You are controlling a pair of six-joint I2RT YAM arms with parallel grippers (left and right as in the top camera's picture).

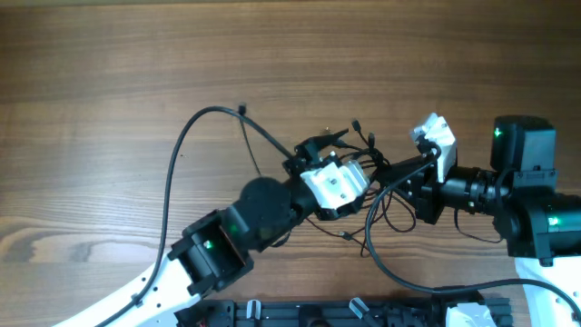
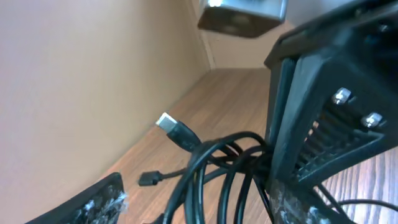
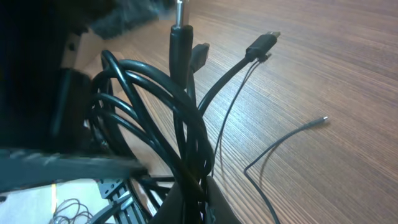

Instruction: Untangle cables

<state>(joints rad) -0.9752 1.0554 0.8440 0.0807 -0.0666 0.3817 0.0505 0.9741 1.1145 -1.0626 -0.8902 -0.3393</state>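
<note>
You find the cables (image 1: 368,147) bunched, plugs (image 3: 264,40) pointing away from the robot; right gripper (image 1: 394,173) clamps them, left gripper (image 1: 322,145) gapes wide

The cables (image 1: 368,186) are held bunched above the table (image 1: 136,73), right of centre and nearer the near edge. The left gripper (image 1: 325,143) sits at the bunch's left side, the right gripper (image 1: 392,173) at its right. Loose plug ends point toward the far edge.
</note>
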